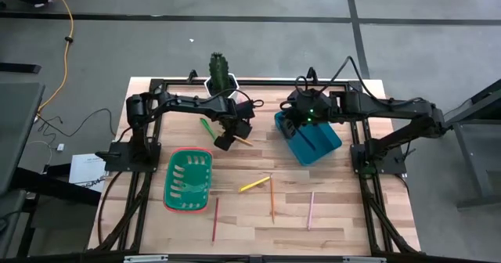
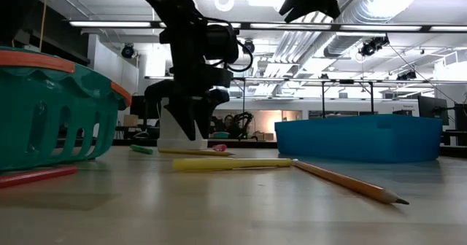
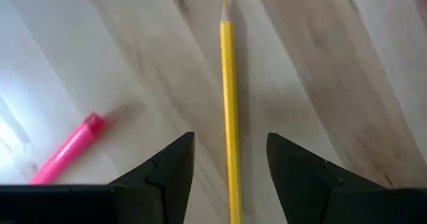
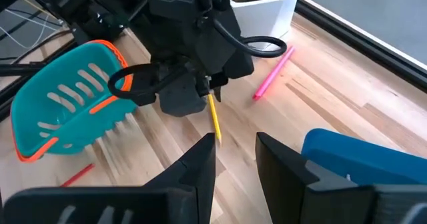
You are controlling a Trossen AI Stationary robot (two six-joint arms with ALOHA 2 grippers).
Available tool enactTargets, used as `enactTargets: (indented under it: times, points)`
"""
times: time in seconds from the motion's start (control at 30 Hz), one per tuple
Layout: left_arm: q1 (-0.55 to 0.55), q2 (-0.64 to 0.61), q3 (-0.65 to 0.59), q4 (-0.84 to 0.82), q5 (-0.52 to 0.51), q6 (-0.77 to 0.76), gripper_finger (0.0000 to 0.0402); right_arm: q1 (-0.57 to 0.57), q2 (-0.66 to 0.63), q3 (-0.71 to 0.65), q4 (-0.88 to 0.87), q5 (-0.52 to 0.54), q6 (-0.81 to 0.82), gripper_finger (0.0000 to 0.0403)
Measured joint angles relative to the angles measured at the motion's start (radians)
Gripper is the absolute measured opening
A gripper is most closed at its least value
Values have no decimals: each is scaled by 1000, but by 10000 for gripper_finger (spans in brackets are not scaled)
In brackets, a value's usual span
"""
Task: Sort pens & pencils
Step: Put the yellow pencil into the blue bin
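Observation:
My left gripper (image 3: 230,141) is open and points down just above the table, one finger on each side of a yellow-orange pencil (image 3: 229,71) that lies flat; it touches nothing. In the high view this gripper (image 1: 225,140) is near the table's middle, toward the far side. A hot-pink pen (image 3: 67,151) lies close beside the pencil, and a green pen (image 1: 207,127) lies just beyond. My right gripper (image 4: 237,151) is open and holds nothing, raised over the blue bin (image 1: 308,139). Toward the near side lie a yellow pen (image 1: 254,185), an orange pencil (image 1: 272,199), a salmon pencil (image 1: 311,210) and a dark pencil (image 1: 215,220).
A teal basket with an orange rim (image 1: 188,181) stands at near left, beside my left gripper. A white pot with a green plant (image 1: 220,79) stands at the far edge behind my left arm. A dark frame (image 1: 368,169) borders the table.

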Motion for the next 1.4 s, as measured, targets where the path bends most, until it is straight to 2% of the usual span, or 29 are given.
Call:
enactTargets:
  times: [1.4]
  points:
    - [3, 68, -6, -7, 19, -26, 175, 0, 0, 0, -21, 5, 3, 99]
